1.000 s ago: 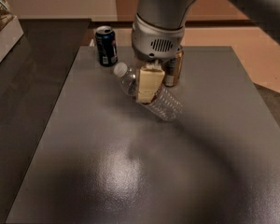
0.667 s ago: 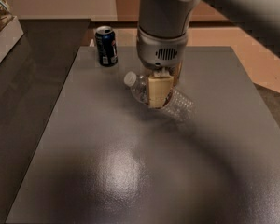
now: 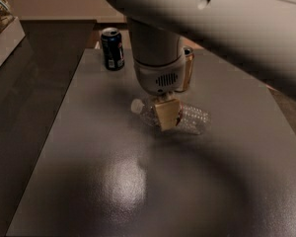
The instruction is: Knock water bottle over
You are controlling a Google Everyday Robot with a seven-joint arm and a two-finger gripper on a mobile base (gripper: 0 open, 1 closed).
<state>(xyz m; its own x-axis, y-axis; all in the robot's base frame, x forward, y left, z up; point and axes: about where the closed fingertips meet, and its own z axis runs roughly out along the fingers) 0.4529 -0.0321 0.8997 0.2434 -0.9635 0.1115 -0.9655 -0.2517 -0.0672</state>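
So the water bottle (image 3: 195, 120) is lying flat on its side, roughly mid-table and a bit toward the far half. Its white cap (image 3: 136, 105) points left and the clear ribbed body stretches off to the right. It's resting right on the grey table (image 3: 138, 191), not upright at all.

The gripper (image 3: 167, 120) is right over the middle of the bottle, hanging straight down from the fat grey arm (image 3: 158, 48). A tan pad-looking part sits in front of the bottle and covers its midsection, so the label area is hidden. Honestly I can't tell how wide the gripper is spread, or whether it actually has hold of the bottle or is just pressed up against it.

Further back there are 2 cans standing upright. The dark blue can (image 3: 112, 48) is near the far left corner of the table, well apart from the bottle. The brown-gold can (image 3: 188, 68) is mostly hidden behind the arm, only a sliver peeking out on the right side.
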